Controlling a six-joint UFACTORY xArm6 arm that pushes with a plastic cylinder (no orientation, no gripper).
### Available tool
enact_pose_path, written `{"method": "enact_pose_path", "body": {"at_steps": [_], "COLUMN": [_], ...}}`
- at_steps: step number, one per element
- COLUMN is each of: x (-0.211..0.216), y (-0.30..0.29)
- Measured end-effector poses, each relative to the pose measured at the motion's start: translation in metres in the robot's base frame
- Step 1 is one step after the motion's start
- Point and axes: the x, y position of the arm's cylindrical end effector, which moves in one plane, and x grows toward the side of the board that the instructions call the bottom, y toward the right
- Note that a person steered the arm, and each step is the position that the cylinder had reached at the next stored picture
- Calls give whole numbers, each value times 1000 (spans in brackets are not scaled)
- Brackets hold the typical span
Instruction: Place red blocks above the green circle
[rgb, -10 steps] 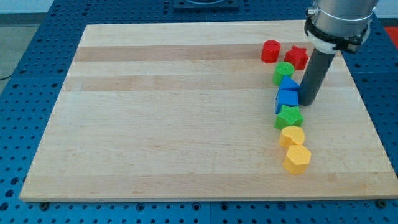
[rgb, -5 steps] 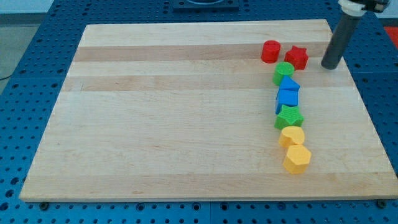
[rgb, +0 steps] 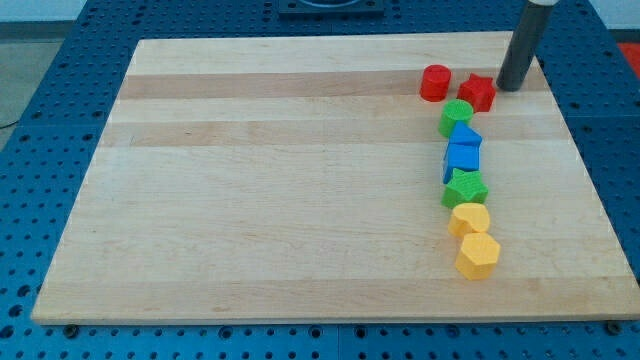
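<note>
The red cylinder (rgb: 435, 83) and the red star-shaped block (rgb: 478, 92) stood side by side near the board's top right corner, a small gap between them. Both lay toward the view's top from the green circle (rgb: 456, 116); the cylinder sat up and to the view's left of it, the star up and to the view's right, almost touching its upper edge.

My tip (rgb: 511, 87) rested on the board just to the view's right of the red star-shaped block, close beside it; contact could not be confirmed. The rod carried nothing and had no jaws to open or close.

Below the green circle, a column of blocks ran toward the view's bottom, each touching or nearly touching the next: a blue triangular block (rgb: 465, 135), a blue block (rgb: 462, 159) of squarish outline, a green star-shaped block (rgb: 465, 187), a yellow rounded block (rgb: 469, 218) and a yellow hexagon (rgb: 478, 255).

All blocks rested on the wooden board (rgb: 280, 180), which lay on a blue perforated table (rgb: 30, 150).
</note>
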Motion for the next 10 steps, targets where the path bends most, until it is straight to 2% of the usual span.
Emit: {"method": "enact_pose_path", "body": {"at_steps": [7,8,9,10], "x": [0,-33,-74,-80], "y": [-46,-28,-47,-113]}}
